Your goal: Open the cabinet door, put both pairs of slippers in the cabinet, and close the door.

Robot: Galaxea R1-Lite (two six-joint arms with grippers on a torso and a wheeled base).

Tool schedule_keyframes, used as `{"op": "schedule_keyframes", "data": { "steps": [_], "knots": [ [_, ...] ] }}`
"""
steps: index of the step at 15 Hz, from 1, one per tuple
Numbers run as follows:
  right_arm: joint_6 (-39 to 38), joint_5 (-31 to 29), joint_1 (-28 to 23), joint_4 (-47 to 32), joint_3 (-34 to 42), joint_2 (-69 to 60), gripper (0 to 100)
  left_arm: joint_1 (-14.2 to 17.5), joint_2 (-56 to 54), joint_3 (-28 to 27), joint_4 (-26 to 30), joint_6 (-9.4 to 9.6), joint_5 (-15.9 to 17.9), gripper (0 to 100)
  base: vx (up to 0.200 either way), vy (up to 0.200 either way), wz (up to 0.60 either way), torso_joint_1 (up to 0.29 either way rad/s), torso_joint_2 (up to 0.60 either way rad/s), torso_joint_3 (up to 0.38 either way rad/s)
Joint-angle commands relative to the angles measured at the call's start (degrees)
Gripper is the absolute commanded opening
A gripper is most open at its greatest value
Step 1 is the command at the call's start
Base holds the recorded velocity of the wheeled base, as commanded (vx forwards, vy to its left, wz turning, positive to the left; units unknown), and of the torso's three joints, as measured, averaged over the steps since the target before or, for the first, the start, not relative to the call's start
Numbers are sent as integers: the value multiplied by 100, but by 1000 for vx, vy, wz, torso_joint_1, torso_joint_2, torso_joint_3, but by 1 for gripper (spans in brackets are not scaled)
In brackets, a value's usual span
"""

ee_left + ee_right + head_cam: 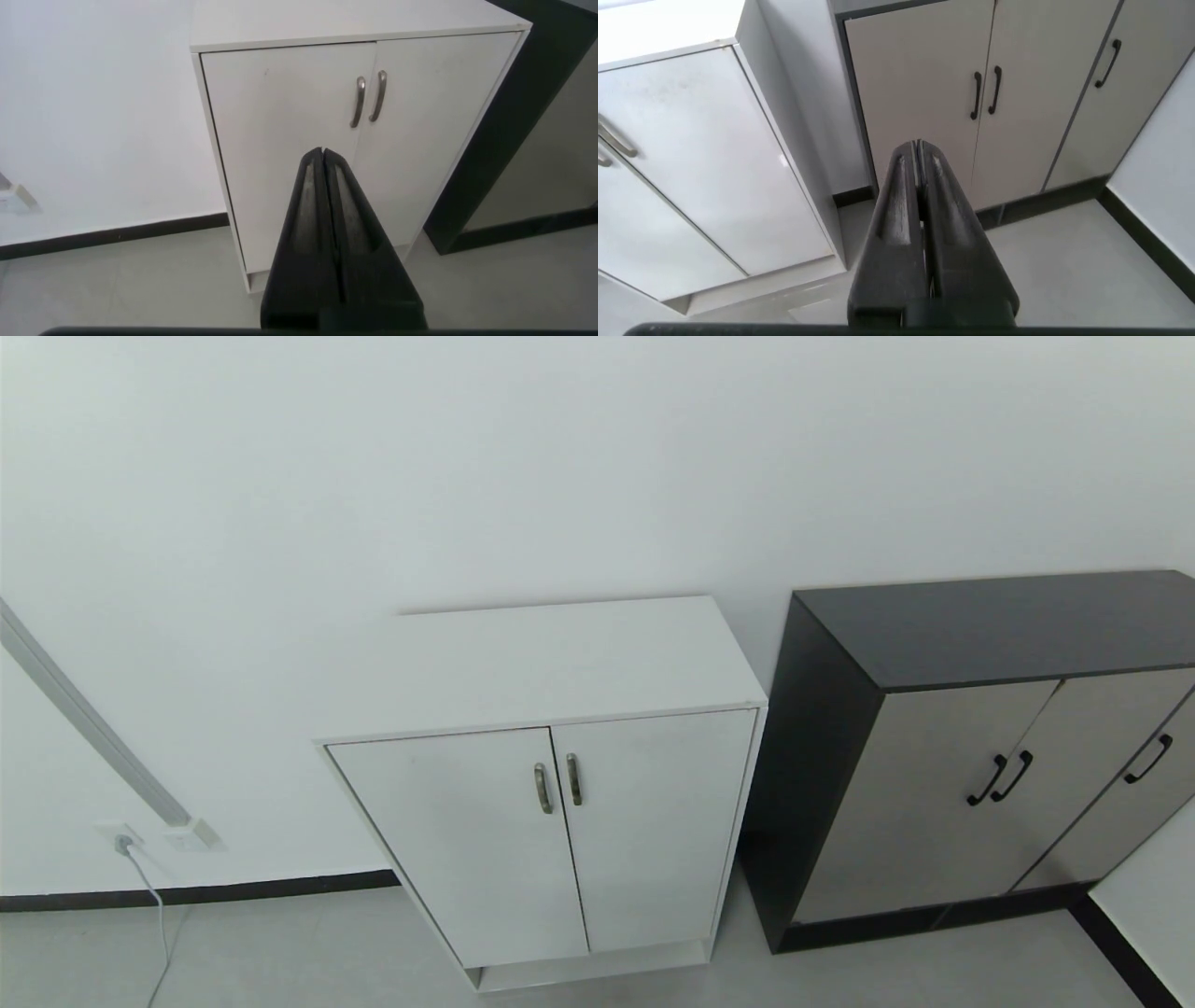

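While both doors of the white cabinet [560, 663] are shut, its left door [467, 840] and right door [653, 821] meet at the middle, where two upright metal handles [542, 789] sit just beside each other, one on each door. This cabinet stands on the grey floor [327, 952] with its back against the white wall [597, 457].

Just to its right, with a narrow gap between them, stands a dark cabinet [822, 756] with a black top and pale doors, also closed. Curved black handles [999, 777] sit where its doors meet.

On the far left, low on the wall, a socket [121, 840] holds a plug, and a pale cable [159, 915] hangs from it to the floor. A slanted conduit [84, 728] runs up the wall from that spot, and a black baseboard [233, 891] lines the foot of the wall.

The left gripper [323, 154] hangs in front of the white cabinet, apart from it, its two black fingers pressed together with nothing between them. The right gripper [917, 147] hangs before the gap between the two cabinets, facing the dark one, its fingers likewise together and holding nothing.
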State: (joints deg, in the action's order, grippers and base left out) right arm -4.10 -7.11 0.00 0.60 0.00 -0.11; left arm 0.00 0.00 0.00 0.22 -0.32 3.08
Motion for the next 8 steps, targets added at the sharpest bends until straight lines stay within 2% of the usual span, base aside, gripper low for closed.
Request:
{"op": "schedule_keyframes", "data": {
  "steps": [1, 8],
  "knots": [
    [5, 8, 0, -7, 0, 11, 0, 0, 0, 0, -4, -3, -1, 0, 0, 0, 0, 0, 0, 0],
    [5, -1, 0, -7, 0, 11, 0, 0, 0, 0, 4, -3, -1, 0, 0, 0, 0, 0, 0, 0]
  ]
}}
